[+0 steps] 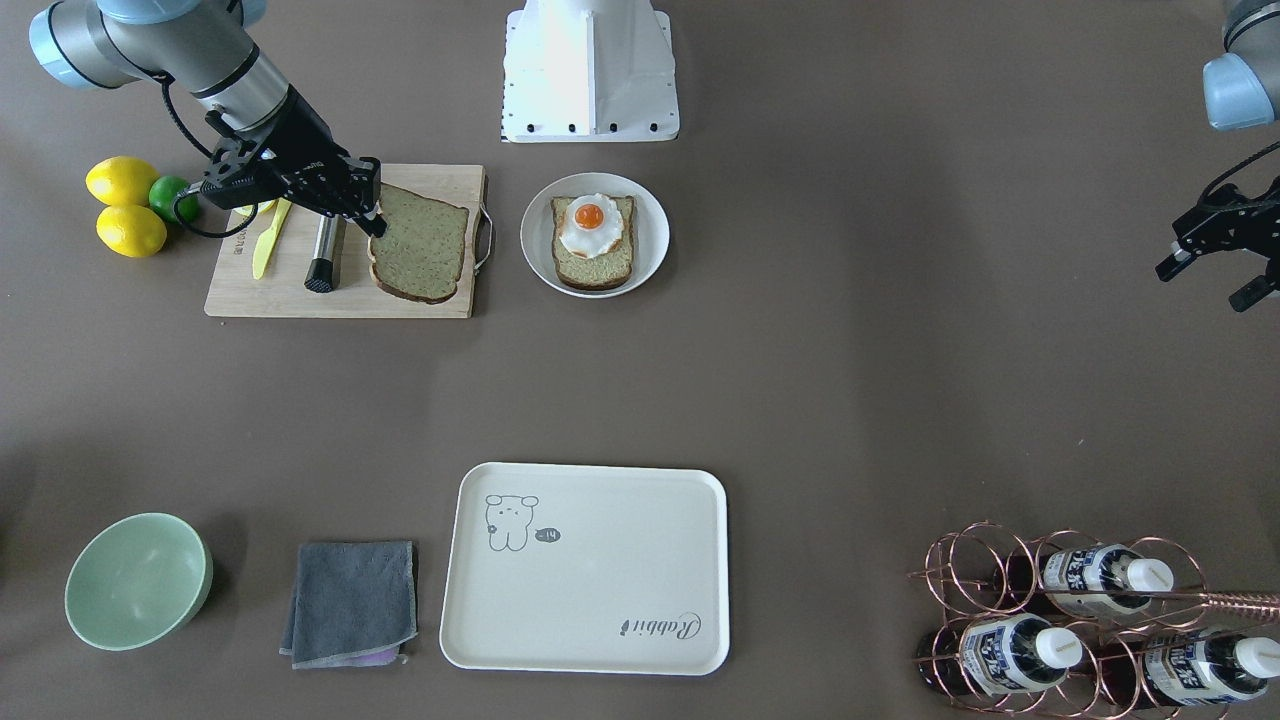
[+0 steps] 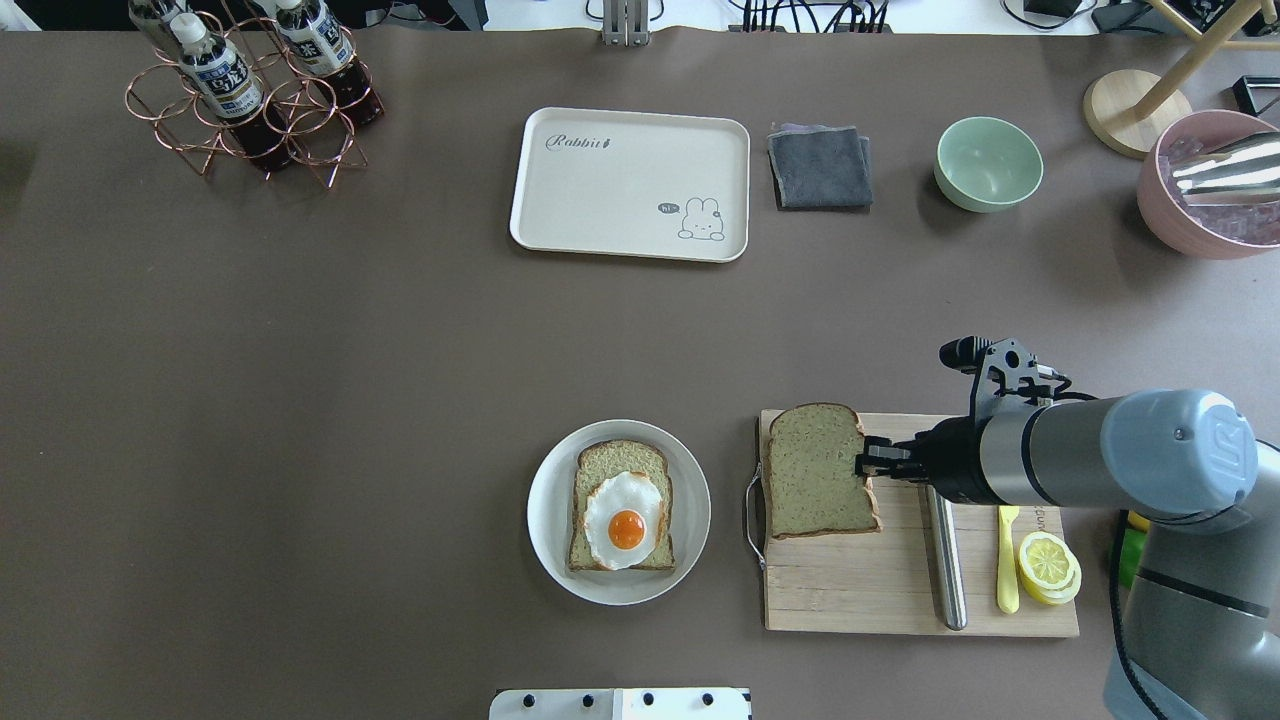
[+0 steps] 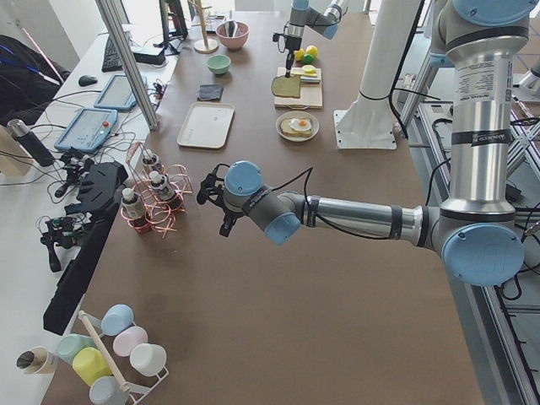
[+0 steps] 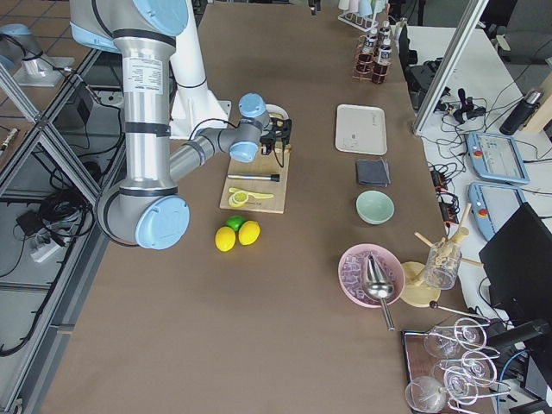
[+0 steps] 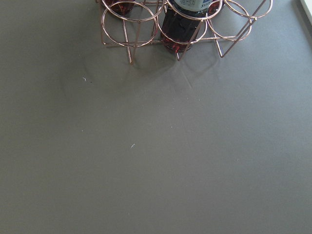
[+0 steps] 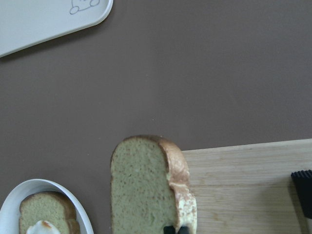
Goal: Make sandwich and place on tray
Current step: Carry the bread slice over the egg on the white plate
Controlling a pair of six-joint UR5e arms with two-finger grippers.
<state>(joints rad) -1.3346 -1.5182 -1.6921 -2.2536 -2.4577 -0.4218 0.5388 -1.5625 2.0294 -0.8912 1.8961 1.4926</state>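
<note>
The right gripper [image 2: 868, 462] is pinched shut on the right crust edge of a bread slice [image 2: 815, 470]. The slice is held above the left end of the wooden cutting board [image 2: 860, 590], its far edge poking just past the board. To the left, a round white plate [image 2: 548, 500] holds the other slice [image 2: 600, 470] with the fried egg [image 2: 624, 518] on top. The cream tray [image 2: 600, 200] lies on the far side of the table [image 2: 300, 400], well apart from both. The left gripper [image 1: 1212, 282] hangs near the bottle rack [image 5: 127, 48], fingers spread apart.
</note>
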